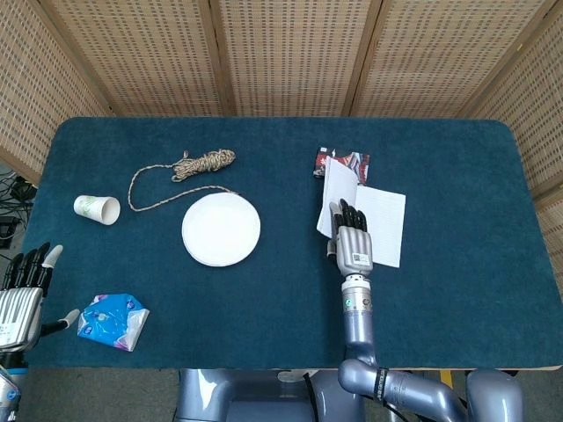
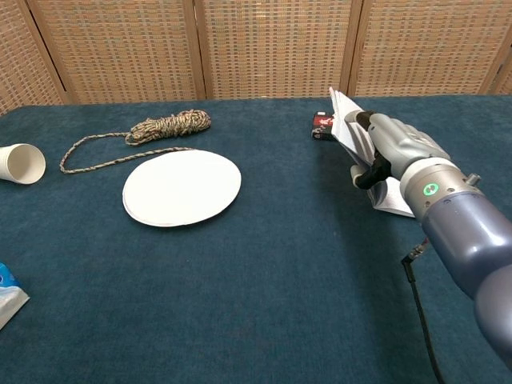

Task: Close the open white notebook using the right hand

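The white notebook [image 1: 383, 222] lies right of the table's middle, its lined right page flat. Its left half [image 1: 337, 188] stands raised, almost upright, and leans over the right page. My right hand [image 1: 354, 241] holds that raised half, fingers stretched along the sheet and the thumb at its lower edge. In the chest view the same right hand [image 2: 398, 149] grips the raised white leaf [image 2: 345, 122]. At the bottom left corner my left hand [image 1: 23, 294] hangs off the table with its fingers spread, holding nothing.
A red snack packet [image 1: 341, 162] lies just behind the notebook. A white paper plate [image 1: 221, 229], a coiled rope [image 1: 202, 163] and a tipped paper cup [image 1: 97, 209] occupy the left half. A blue wrapper [image 1: 113, 321] sits near the front left edge.
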`<state>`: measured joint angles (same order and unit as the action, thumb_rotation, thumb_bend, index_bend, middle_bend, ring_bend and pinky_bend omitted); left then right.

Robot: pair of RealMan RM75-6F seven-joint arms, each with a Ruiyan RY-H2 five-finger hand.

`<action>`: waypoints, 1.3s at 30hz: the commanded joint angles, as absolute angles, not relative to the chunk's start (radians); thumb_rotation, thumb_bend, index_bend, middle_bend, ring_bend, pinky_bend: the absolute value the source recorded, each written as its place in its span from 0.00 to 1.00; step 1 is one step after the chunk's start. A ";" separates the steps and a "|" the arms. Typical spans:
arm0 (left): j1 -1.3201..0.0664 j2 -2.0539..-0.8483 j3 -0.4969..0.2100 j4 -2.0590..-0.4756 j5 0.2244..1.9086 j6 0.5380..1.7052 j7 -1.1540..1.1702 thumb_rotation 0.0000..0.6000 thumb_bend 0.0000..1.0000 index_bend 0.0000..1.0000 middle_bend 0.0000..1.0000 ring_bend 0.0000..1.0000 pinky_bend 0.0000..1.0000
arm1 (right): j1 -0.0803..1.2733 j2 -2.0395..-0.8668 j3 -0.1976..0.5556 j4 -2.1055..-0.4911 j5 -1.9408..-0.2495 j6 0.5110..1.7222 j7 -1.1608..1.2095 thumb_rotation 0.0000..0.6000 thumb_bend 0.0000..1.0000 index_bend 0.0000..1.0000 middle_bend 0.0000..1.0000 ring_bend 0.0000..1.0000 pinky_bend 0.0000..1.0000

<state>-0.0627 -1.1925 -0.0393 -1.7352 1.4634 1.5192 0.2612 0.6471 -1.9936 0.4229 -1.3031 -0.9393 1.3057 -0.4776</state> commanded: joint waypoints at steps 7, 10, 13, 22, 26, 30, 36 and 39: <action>-0.060 -1.192 -0.038 -1.739 1.473 1.527 0.262 1.00 0.10 0.00 0.00 0.00 0.00 | 0.641 -1.974 0.443 -1.331 -0.966 1.348 -0.466 1.00 0.64 0.00 0.00 0.00 0.00; -0.060 -1.192 -0.037 -1.740 1.474 1.526 0.262 1.00 0.10 0.00 0.00 0.00 0.00 | 0.637 -1.970 0.446 -1.338 -0.965 1.355 -0.468 1.00 0.64 0.00 0.00 0.00 0.00; -0.060 -1.193 -0.035 -1.740 1.478 1.525 0.264 1.00 0.10 0.00 0.00 0.00 0.00 | 0.628 -1.963 0.448 -1.353 -0.953 1.362 -0.470 1.00 0.64 0.00 0.00 0.00 0.00; -0.058 -1.192 -0.034 -1.743 1.486 1.530 0.263 1.00 0.10 0.00 0.00 0.00 0.00 | 0.610 -1.957 0.443 -1.371 -0.941 1.375 -0.469 1.00 0.64 0.00 0.00 0.00 0.00; -0.056 -1.191 -0.033 -1.744 1.491 1.535 0.259 1.00 0.10 0.00 0.00 0.00 0.00 | 0.605 -1.957 0.454 -1.377 -0.942 1.393 -0.461 1.00 0.64 0.00 0.00 0.00 0.00; -0.056 -1.190 -0.033 -1.744 1.493 1.535 0.258 1.00 0.10 0.00 0.00 0.00 0.00 | 0.599 -1.958 0.459 -1.381 -0.949 1.418 -0.455 1.00 0.64 0.00 0.00 0.00 0.00; -0.056 -1.190 -0.031 -1.747 1.499 1.534 0.258 1.00 0.10 0.00 0.00 0.00 0.00 | 0.576 -1.960 0.455 -1.395 -0.942 1.443 -0.446 1.00 0.63 0.00 0.00 0.00 0.00; -0.055 -1.189 -0.028 -1.748 1.506 1.537 0.257 1.00 0.10 0.00 0.00 0.00 0.00 | 0.559 -1.957 0.453 -1.399 -0.927 1.445 -0.439 1.00 0.62 0.00 0.00 0.00 0.00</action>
